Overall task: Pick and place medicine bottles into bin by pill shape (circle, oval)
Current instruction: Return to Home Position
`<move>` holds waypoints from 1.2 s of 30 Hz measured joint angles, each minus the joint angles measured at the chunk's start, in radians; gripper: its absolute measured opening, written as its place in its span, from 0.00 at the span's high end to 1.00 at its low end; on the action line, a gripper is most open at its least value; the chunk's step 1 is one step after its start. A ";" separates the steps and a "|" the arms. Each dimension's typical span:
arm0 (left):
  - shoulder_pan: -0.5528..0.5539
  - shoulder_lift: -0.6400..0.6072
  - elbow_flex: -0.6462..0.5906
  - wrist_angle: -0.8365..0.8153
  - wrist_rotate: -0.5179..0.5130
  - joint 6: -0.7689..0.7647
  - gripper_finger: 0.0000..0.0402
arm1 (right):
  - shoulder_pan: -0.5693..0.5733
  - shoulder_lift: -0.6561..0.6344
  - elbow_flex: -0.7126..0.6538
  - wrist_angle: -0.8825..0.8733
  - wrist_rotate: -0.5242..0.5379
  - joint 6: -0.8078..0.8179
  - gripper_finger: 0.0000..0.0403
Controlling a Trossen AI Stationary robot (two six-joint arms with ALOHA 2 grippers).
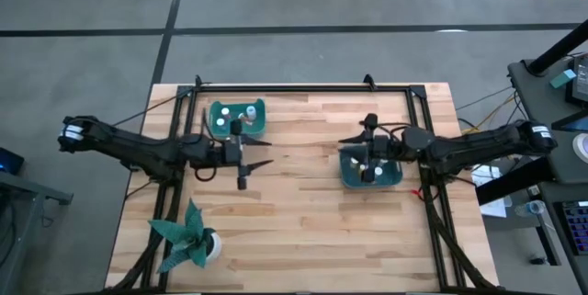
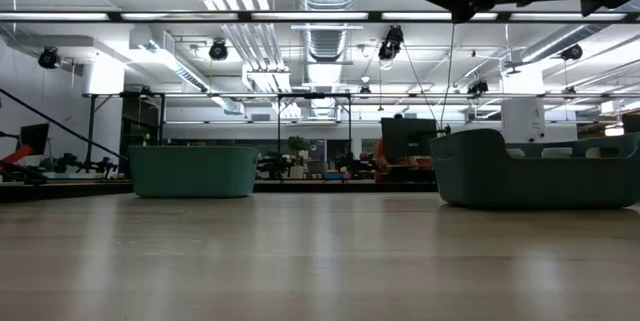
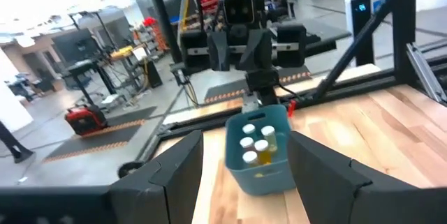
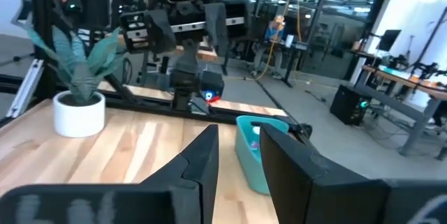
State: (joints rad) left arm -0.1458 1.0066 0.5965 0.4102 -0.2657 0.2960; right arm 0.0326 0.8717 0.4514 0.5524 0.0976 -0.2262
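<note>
Two teal trays stand on the wooden table. The left tray (image 1: 237, 119) holds a few tiny white medicine bottles (image 1: 248, 112). The right tray (image 1: 371, 170) holds several bottles (image 1: 366, 172); they also show in the left wrist view (image 3: 255, 144). My left gripper (image 1: 262, 154) hovers open and empty just on the near side of the left tray, its fingers pointing toward the right tray (image 3: 258, 155). My right gripper (image 1: 347, 148) hovers open and empty at the right tray's far left corner, pointing toward the left tray (image 4: 253, 151). No bottle lies loose on the table.
A green plant in a white pot (image 1: 190, 240) stands at the near left; it also shows in the right wrist view (image 4: 80, 109). A black frame (image 1: 303, 87) runs along the table's far edge and sides. Bare wood (image 1: 303, 221) lies between and in front of the trays.
</note>
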 joint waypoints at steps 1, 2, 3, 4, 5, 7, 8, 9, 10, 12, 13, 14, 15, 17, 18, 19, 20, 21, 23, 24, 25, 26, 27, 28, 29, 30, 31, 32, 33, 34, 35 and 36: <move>0.006 -0.024 -0.013 0.000 0.000 0.003 0.53 | -0.013 -0.008 -0.002 -0.001 -0.008 -0.002 0.76; 0.012 -0.051 -0.029 -0.003 0.000 0.004 0.53 | -0.026 -0.016 -0.005 -0.001 -0.021 -0.003 0.76; 0.020 -0.072 -0.042 -0.002 0.000 0.005 0.53 | -0.038 -0.024 -0.008 -0.001 -0.028 -0.004 0.77; 0.028 -0.093 -0.054 0.001 0.000 0.005 0.53 | -0.050 -0.033 -0.013 -0.001 -0.029 -0.005 0.77; 0.037 -0.117 -0.070 0.000 -0.001 0.005 0.53 | -0.061 -0.041 -0.018 -0.004 -0.035 -0.006 0.77; 0.052 -0.157 -0.098 -0.002 -0.001 0.005 0.53 | -0.084 -0.056 -0.029 -0.011 -0.052 -0.005 0.77; 0.061 -0.177 -0.114 -0.001 -0.001 0.005 0.53 | -0.095 -0.066 -0.035 -0.030 -0.054 -0.003 0.77; 0.070 -0.196 -0.129 -0.003 0.000 0.002 0.53 | -0.104 -0.075 -0.039 -0.044 -0.054 0.000 0.77; 0.079 -0.213 -0.142 -0.002 -0.001 -0.001 0.53 | -0.113 -0.084 -0.042 -0.058 -0.054 0.003 0.77; 0.094 -0.249 -0.169 -0.001 -0.002 -0.001 0.53 | -0.129 -0.107 -0.051 -0.099 -0.054 0.006 0.77; 0.103 -0.266 -0.182 -0.002 -0.001 -0.001 0.53 | -0.134 -0.117 -0.053 -0.113 -0.054 0.006 0.77; 0.110 -0.282 -0.194 -0.002 -0.001 -0.002 0.53 | -0.139 -0.129 -0.056 -0.123 -0.054 0.006 0.77; 0.117 -0.297 -0.204 -0.003 -0.001 -0.002 0.53 | -0.145 -0.142 -0.062 -0.137 -0.054 0.006 0.77; 0.129 -0.326 -0.219 -0.003 -0.001 -0.002 0.53 | -0.153 -0.167 -0.074 -0.137 -0.054 0.007 0.77; 0.135 -0.339 -0.227 -0.002 -0.002 -0.002 0.53 | -0.158 -0.181 -0.083 -0.137 -0.054 0.007 0.77; 0.140 -0.350 -0.234 0.000 -0.001 -0.003 0.53 | -0.162 -0.196 -0.093 -0.137 -0.054 0.007 0.77; 0.146 -0.363 -0.242 0.000 -0.002 -0.003 0.53 | -0.166 -0.211 -0.103 -0.137 -0.054 0.007 0.77; 0.150 -0.375 -0.251 -0.002 -0.003 -0.005 0.53 | -0.171 -0.227 -0.115 -0.137 -0.054 0.010 0.77; 0.157 -0.397 -0.264 -0.002 -0.004 -0.010 0.53 | -0.180 -0.258 -0.138 -0.139 -0.054 0.023 0.77; 0.160 -0.406 -0.269 -0.003 -0.004 -0.021 0.53 | -0.185 -0.274 -0.148 -0.143 -0.054 0.027 0.77; 0.164 -0.415 -0.270 -0.009 -0.005 -0.026 0.53 | -0.190 -0.289 -0.160 -0.148 -0.054 0.032 0.77; 0.165 -0.423 -0.272 -0.011 -0.004 -0.028 0.53 | -0.194 -0.304 -0.171 -0.152 -0.054 0.037 0.77; 0.166 -0.431 -0.272 -0.020 -0.005 -0.029 0.53 | -0.198 -0.320 -0.182 -0.153 -0.054 0.045 0.77; 0.166 -0.439 -0.273 -0.033 -0.005 -0.029 0.53 | -0.202 -0.335 -0.194 -0.155 -0.054 0.048 0.77; 0.166 -0.448 -0.273 -0.048 -0.004 -0.030 0.53 | -0.206 -0.350 -0.204 -0.156 -0.054 0.051 0.77; 0.166 -0.456 -0.273 -0.063 -0.004 -0.030 0.53 | -0.211 -0.366 -0.213 -0.158 -0.054 0.054 0.77; 0.166 -0.465 -0.274 -0.074 -0.005 -0.032 0.53 | -0.215 -0.380 -0.222 -0.161 -0.054 0.057 0.77; 0.166 -0.474 -0.274 -0.085 -0.005 -0.035 0.53 | -0.218 -0.394 -0.230 -0.162 -0.054 0.060 0.77; 0.166 -0.482 -0.274 -0.098 -0.005 -0.043 0.53 | -0.220 -0.406 -0.238 -0.166 -0.054 0.060 0.77; 0.166 -0.491 -0.274 -0.109 -0.005 -0.050 0.53 | -0.223 -0.421 -0.244 -0.177 -0.054 0.061 0.77; 0.166 -0.500 -0.276 -0.119 -0.005 -0.054 0.53 | -0.224 -0.438 -0.249 -0.195 -0.054 0.061 0.77; 0.166 -0.509 -0.277 -0.134 -0.005 -0.056 0.53 | -0.227 -0.453 -0.251 -0.216 -0.053 0.062 0.77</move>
State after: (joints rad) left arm 0.0200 0.4975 0.3196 0.2761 -0.2703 0.2403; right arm -0.1942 0.4184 0.2004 0.3364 0.0444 -0.1644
